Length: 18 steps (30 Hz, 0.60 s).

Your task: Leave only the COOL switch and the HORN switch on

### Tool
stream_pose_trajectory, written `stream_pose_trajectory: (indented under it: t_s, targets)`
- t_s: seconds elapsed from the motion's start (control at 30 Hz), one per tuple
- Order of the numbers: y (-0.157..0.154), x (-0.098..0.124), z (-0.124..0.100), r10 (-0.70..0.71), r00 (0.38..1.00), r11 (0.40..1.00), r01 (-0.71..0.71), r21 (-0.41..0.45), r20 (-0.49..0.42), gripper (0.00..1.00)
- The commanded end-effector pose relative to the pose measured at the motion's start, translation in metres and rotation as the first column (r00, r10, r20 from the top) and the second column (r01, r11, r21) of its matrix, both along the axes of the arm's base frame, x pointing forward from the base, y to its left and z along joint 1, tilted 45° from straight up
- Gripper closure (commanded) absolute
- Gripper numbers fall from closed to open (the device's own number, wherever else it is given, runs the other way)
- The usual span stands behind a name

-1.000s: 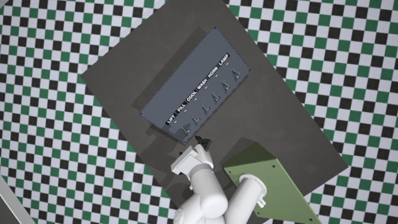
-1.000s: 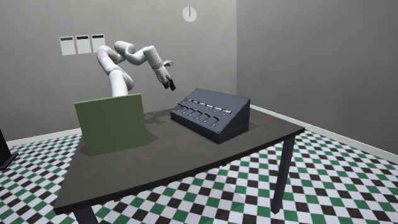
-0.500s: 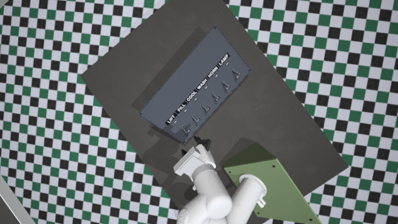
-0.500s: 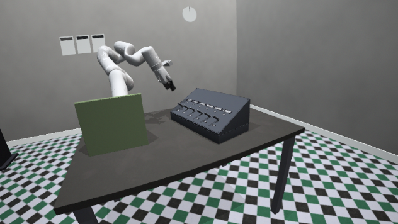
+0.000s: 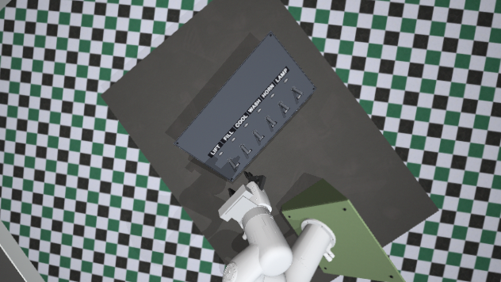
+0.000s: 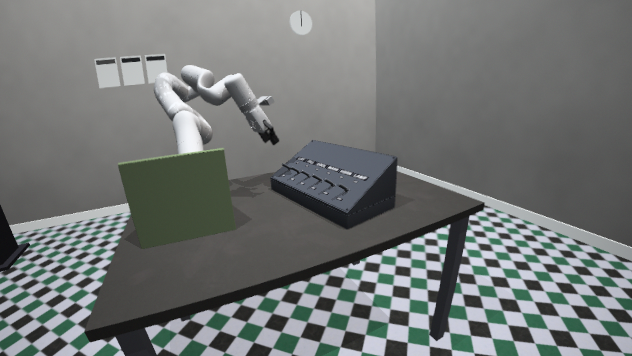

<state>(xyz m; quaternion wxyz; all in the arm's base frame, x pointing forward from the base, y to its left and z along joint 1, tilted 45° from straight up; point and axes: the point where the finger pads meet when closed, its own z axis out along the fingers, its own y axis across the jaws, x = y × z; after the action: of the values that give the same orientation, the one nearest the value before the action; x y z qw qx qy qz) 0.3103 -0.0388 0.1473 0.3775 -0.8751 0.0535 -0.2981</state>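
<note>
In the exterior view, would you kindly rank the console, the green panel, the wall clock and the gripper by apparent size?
1. Green panel, nearer the camera
2. Console, close second
3. Wall clock and open gripper: too alike to rank

The bench [image 6: 280, 260] top looks matt dark grey and faintly mottled; the console [image 5: 242, 91] has a smooth satin slate-grey finish; the arm [image 6: 220, 92] is glossy white.

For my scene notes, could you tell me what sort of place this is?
Probably a bare indoor test room for robot work. A white arm reaches over a dark table that carries a switch console. Plain grey walls and a checkered floor surround it, with little furnishing.
</note>
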Motion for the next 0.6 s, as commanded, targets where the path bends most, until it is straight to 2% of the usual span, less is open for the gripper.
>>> stream_pose_trajectory:
  t_s: [0.0,0.4,0.57]
  targets:
    - [-0.001,0.001,0.001,-0.001,1.000,1.000,0.001,-0.002,0.002,0.23]
    - [-0.001,0.001,0.001,-0.001,1.000,1.000,0.001,-0.002,0.002,0.23]
    - [-0.022,0.008,-0.015,-0.001,1.000,1.000,0.001,-0.003,0.001,0.23]
